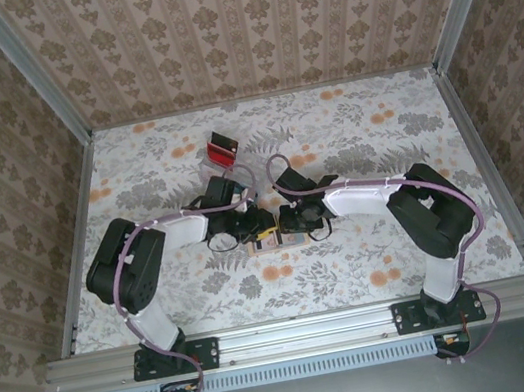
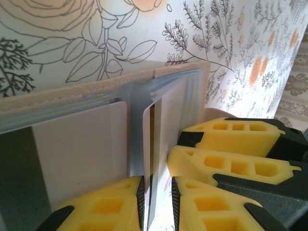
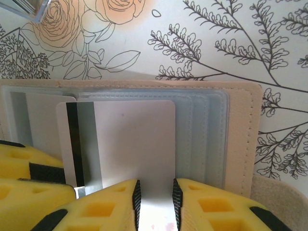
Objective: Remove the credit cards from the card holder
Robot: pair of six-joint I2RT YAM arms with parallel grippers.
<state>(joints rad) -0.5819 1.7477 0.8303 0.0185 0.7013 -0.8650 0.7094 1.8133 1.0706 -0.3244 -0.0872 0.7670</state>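
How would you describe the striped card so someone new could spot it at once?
On the flowered table, where the arms meet, a tan wallet lies open. Over its clear pockets, ahead of the right gripper, lies a white card; next to the card tucked deeper on its left, it shows a bold black stripe.

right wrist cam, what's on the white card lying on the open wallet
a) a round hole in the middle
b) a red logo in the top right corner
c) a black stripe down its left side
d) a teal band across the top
c: the white credit card on the open card holder is plain except for a black stripe and a grey band that run top to bottom near its left edge.
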